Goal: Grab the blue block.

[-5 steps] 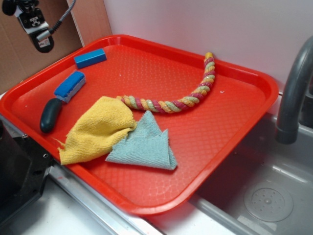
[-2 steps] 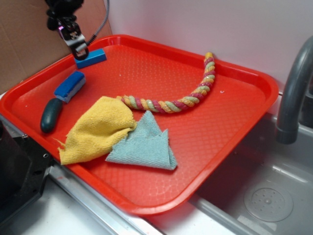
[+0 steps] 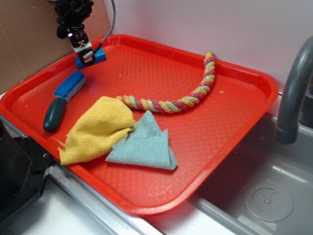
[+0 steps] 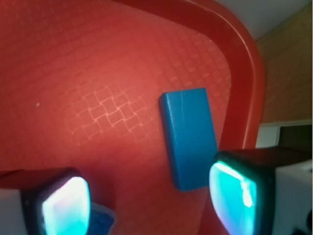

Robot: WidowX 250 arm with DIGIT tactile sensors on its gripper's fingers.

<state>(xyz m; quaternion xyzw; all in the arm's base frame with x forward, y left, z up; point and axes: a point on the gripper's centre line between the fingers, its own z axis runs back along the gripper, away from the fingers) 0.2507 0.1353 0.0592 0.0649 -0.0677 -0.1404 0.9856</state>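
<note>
Nearest the outside camera is a pale bench (image 3: 44, 218) edge with a metal strip, and to the right a grey sink (image 3: 264, 196) with a round drain and a dark curved tap (image 3: 293, 93). On the bench sits a large red tray (image 3: 205, 142). At its near side lie two cloths, a yellow cloth (image 3: 98, 129) and a pale teal cloth (image 3: 144, 144), overlapping where they meet. Just past them a striped rope (image 3: 181, 100) of pink, yellow and green curves from the tray's middle toward the far right. On the left side lies a scrub brush (image 3: 63, 98) with a blue top, a white edge and a dark handle pointing toward the near left rim. Beyond the brush, in the far left corner of the tray, lies the blue block (image 3: 98, 56), flat on the tray floor and close to the rim. My hand (image 3: 84, 53) hangs down over the block's left end, partly covering it. From my wrist camera, my hand (image 4: 149, 200) is spread wide, with nothing held: one fingertip glows at the lower left and the other at the lower right. The blue block (image 4: 188, 137) lies just beside the right fingertip, its near end beginning to sit between the two, and I cannot tell whether it touches the block. A brown board stands behind the tray.
</note>
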